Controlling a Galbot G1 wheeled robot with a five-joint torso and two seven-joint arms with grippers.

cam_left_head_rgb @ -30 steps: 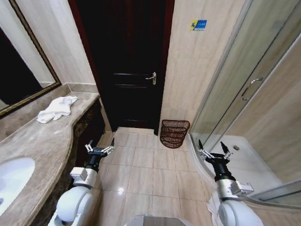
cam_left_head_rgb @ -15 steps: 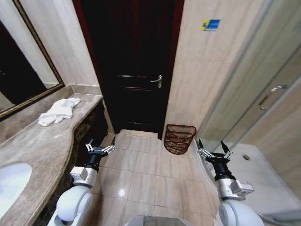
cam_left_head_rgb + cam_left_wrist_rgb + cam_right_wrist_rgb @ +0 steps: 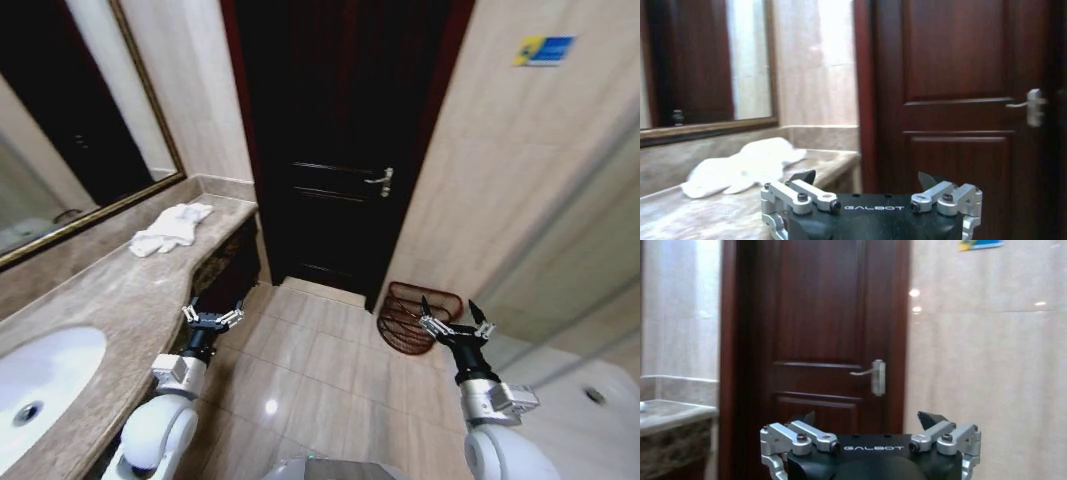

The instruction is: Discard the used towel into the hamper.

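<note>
Both tools hang released and empty over the tiled floor, the left tool (image 3: 212,319) beside the marble surface (image 3: 90,300), the right tool (image 3: 456,328) just in front of the dark reddish-brown open-weave hamper (image 3: 412,312). That ribbed hamper stands by the beige wall, right of the dark wooden door (image 3: 340,150). A crumpled white towel (image 3: 170,228) lies on the surface's far end below the framed mirror (image 3: 70,130).

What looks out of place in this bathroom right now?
A crumpled white towel lies loose on the marble counter by the mirror, not in the hamper on the floor beside the door. Both pincers, left and right, are open and empty.
</note>
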